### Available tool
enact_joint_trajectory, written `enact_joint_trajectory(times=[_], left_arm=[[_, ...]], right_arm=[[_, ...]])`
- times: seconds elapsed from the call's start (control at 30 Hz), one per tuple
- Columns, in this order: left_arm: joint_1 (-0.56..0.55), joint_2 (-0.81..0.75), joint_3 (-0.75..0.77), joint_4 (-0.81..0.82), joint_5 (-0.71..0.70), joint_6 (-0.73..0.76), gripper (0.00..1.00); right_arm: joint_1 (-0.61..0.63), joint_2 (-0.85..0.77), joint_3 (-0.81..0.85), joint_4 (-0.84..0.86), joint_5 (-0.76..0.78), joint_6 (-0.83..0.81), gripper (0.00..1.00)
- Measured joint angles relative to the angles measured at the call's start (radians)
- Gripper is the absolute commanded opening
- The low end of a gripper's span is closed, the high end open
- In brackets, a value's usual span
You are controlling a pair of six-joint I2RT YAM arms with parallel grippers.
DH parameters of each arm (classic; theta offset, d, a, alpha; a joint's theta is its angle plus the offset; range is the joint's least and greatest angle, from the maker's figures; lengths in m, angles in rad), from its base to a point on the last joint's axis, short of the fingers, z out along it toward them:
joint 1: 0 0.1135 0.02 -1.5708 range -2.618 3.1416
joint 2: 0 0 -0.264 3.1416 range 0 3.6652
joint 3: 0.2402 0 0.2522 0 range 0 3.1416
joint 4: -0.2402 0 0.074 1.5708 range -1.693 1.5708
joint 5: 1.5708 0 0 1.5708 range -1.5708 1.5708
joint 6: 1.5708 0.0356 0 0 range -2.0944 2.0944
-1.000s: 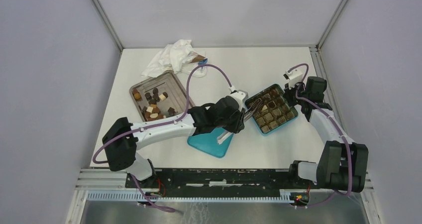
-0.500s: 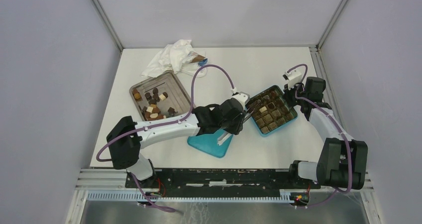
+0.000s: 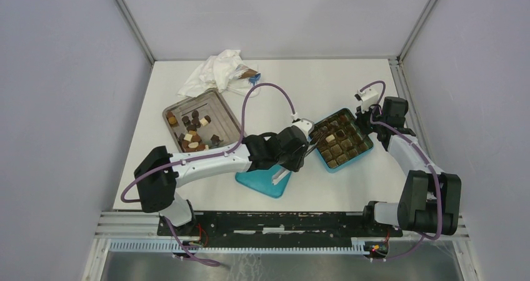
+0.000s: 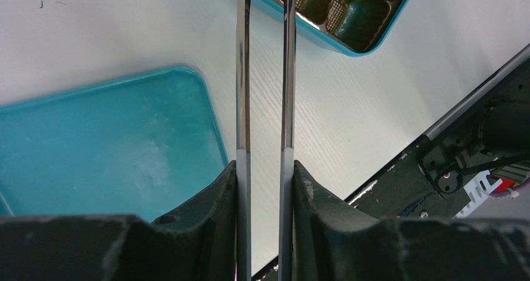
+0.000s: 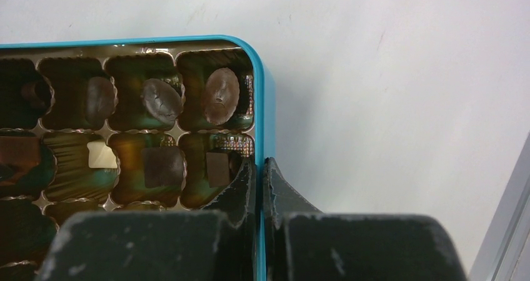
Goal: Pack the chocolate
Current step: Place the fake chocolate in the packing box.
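Note:
The teal box [image 3: 351,158] lies right of centre, only some of its tray cells filled with dark, brown and cream chocolate [image 5: 220,95]. My right gripper [image 5: 258,163] is shut on the box's wall [image 5: 268,106] at its far right corner. My left gripper [image 4: 264,168] is shut on a pair of metal tongs [image 4: 242,75]. Their two arms run parallel, a small gap apart, toward the box's [image 4: 325,35] left side. The tong tips are cut off at the top of the left wrist view, so whether they hold a piece cannot be told. More loose chocolate [image 3: 191,138] lies in the metal tray [image 3: 215,94].
The teal lid [image 3: 265,181] lies upturned under my left wrist, near the front edge. A crumpled white bag [image 3: 215,72] sits at the back, behind the metal tray. The black front rail [image 4: 475,137] runs just below the lid.
My left arm shifted a little and settled, the tongs still pointing at the box's left side. The right arm and the box have hardly moved.

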Motion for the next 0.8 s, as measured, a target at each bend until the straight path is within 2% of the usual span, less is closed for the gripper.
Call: enact_joint_trajectory(times=[0.8], left_arm=[[-0.011, 0.022, 0.018, -0.051, -0.016, 0.0, 0.43]], right_arm=[[0.0, 0.013, 0.0, -0.005, 0.0, 0.0, 0.03]])
